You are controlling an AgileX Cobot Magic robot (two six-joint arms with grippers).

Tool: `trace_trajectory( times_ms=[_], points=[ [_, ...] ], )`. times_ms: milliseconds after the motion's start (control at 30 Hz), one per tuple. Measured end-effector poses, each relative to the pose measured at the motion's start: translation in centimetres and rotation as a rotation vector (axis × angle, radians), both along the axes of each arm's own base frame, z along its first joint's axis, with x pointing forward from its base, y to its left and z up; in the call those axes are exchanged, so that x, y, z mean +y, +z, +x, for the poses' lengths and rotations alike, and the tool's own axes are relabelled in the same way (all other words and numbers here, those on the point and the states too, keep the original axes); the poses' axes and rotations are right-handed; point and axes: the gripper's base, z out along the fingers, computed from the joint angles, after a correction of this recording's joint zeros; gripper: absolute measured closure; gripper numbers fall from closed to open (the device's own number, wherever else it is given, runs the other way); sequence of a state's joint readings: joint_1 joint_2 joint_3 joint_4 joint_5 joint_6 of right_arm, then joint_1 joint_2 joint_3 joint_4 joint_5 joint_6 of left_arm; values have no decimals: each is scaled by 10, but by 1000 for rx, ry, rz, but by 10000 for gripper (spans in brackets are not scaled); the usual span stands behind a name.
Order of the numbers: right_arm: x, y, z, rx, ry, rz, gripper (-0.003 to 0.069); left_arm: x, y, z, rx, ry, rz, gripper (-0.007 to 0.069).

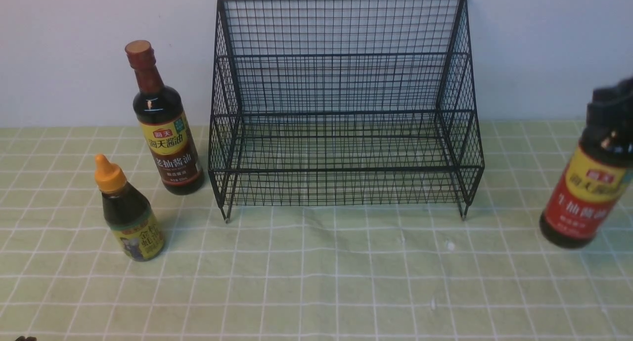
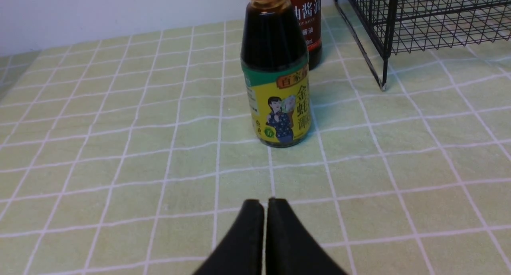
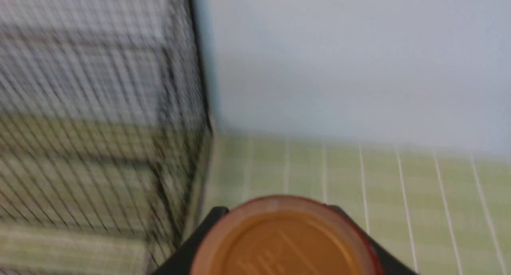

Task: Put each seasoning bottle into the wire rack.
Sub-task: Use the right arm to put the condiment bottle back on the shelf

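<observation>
We see the right tool (image 1: 613,106) at the far right edge of the front view, set over the top of the red-label soy sauce bottle (image 1: 586,192). In the right wrist view its black fingers (image 3: 199,243) sit tight against both sides of the round brown-red cap (image 3: 285,243), so we read it as pinching the bottle by the cap. The bottle hangs directly under the tool, with dark liquid at the shoulder and a yellow band over a red label with Chinese characters. Its long axis is near upright, the cap leaning right and the base towards the wire rack (image 1: 341,108); we cannot tell whether the base touches the counter (image 1: 316,281).

The left tool (image 2: 265,211) has its two black fingers pressed together, gripping nothing, low over the green checked cloth. The short bottle (image 2: 277,87) stands ahead of its tips, clearly apart from them. It holds dark liquid under an orange-yellow nozzle cap, and a green band tops its yellow label, which shows a woman. It stands upright, nozzle up.

Just behind it, nearer the wall, the brown-label soy sauce bottle (image 1: 165,128) stands upright near the rack's left side, its brown-red cap up.

All three bottles are outside the black mesh rack, which stands against the wall at the middle of the counter
</observation>
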State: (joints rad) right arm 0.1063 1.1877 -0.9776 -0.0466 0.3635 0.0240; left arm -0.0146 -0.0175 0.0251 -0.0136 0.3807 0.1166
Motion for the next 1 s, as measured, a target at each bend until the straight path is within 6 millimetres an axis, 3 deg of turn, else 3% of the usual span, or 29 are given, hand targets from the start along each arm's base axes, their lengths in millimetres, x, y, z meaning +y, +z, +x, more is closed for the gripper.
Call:
trace_trajectory(
  times_ms=[133, 233, 333, 367, 500, 600, 667, 867, 1000],
  points=[
    [27, 60, -2, -157, 113, -15, 390, 0, 0, 0, 0, 0, 0, 631],
    [45, 94, 0, -251, 175, 8, 390, 0, 0, 0, 0, 0, 0, 631],
    [62, 111, 15, -293, 213, 26, 390, 0, 0, 0, 0, 0, 0, 631],
    [63, 111, 17, -294, 216, 26, 390, 0, 0, 0, 0, 0, 0, 631],
    [83, 105, 57, -268, 239, 21, 390, 0, 0, 0, 0, 0, 0, 631],
    [99, 85, 95, -215, 246, 10, 390, 0, 0, 0, 0, 0, 0, 631],
    [104, 75, 110, -196, 246, 6, 390, 0, 0, 0, 0, 0, 0, 631],
    [118, 47, 148, -158, 248, -2, 390, 0, 0, 0, 0, 0, 0, 631],
    [121, 31, 158, -130, 249, -9, 390, 0, 0, 0, 0, 0, 0, 631]
  ],
)
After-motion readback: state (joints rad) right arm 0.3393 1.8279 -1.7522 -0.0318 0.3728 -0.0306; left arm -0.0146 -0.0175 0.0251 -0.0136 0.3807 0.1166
